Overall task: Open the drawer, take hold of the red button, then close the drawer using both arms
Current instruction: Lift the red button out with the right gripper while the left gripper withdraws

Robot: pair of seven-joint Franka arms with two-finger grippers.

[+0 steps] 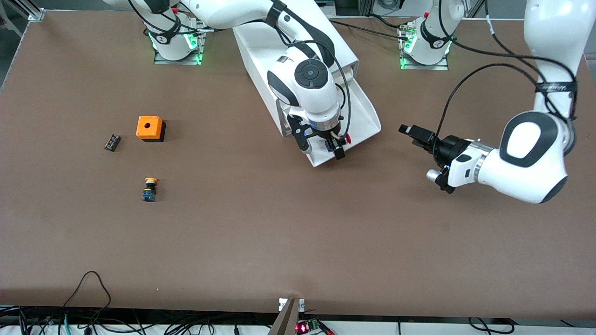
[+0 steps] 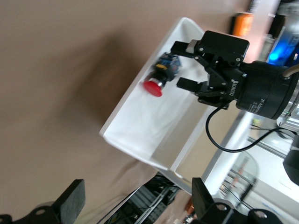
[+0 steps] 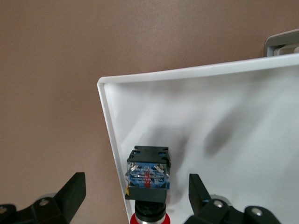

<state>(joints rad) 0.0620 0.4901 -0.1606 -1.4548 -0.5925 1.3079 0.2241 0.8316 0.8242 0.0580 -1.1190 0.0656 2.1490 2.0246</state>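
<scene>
Front view: drawer (image 1: 358, 116) pulled well out of the white cabinet (image 1: 279, 42), so opening done; grabbing and closing left. Red-capped button (image 2: 161, 77) lying on its side inside the drawer, close to the front wall, near the front corner. Right tool (image 1: 326, 146) lowered over the drawer's front end, fingers spread wide on either side of the button, nothing gripped yet. Left tool (image 1: 409, 132) moving above the bare surface (image 1: 298, 242) beside the drawer, toward the left arm's end, fingers parted and empty. Judged roughly a third complete.
</scene>
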